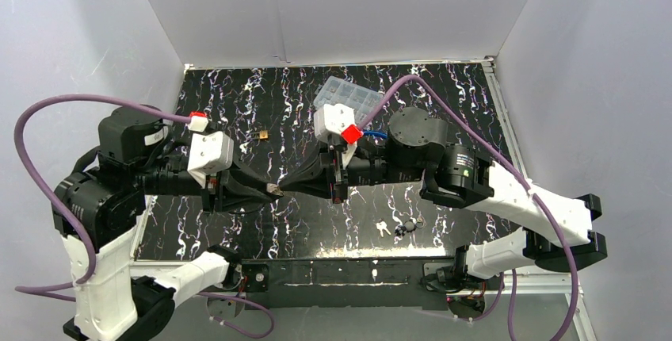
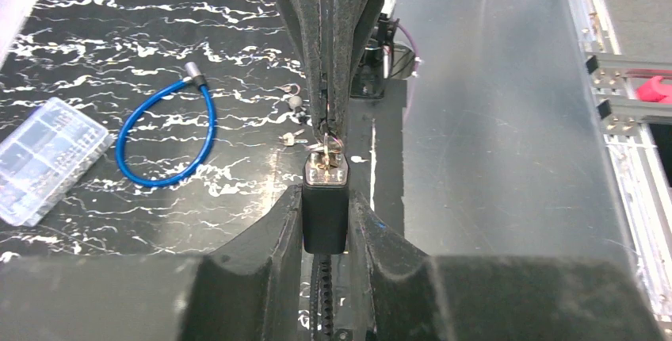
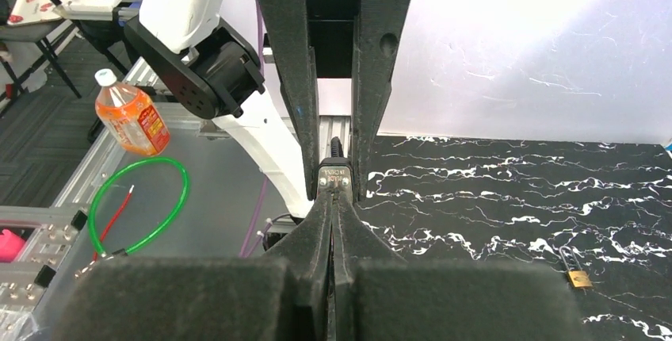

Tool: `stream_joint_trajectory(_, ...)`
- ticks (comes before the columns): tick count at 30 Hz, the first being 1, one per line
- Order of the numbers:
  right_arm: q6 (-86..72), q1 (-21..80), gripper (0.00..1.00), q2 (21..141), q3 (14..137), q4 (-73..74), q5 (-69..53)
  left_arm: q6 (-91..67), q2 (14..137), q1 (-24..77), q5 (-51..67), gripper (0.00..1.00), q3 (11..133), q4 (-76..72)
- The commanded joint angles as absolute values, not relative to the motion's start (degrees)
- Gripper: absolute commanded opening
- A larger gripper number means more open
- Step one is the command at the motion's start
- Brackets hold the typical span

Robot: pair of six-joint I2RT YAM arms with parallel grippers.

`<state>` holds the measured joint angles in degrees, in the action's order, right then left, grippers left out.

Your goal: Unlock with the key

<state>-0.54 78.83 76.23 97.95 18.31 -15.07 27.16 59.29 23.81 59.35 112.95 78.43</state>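
Bright, even light; soft shadows; wall (image 3: 515, 32) overexposed; wrist-cam foregrnd blurry.

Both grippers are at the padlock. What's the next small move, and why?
Probably roll the right gripper about its own axis to turn the key. It is shut on the key, whose tip seems seated in the silver face of the padlock. The left gripper clamps the padlock's body, so it should resist the twist. How deep the key sits I cannot tell.
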Motion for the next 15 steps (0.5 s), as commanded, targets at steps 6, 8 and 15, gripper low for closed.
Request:
stream_joint_trajectory(6,-5.4,79.1,0.01,80.4,95.5,26.1,-14.0,33.3,56.0,23.7,54.6,0.00,108.5,58.9)
stream_joint_trajectory(8,-6.7,78.9,0.01,80.8,96.2,26.8,-13.7,36.6,54.8,23.7,52.3,0.00,106.8,58.0)
stream_joint_trajectory(15,-14.0,76.5,0.01,81.7,99.4,28.1,-13.5,49.9,47.6,23.7,43.7,0.00,99.1,50.4)
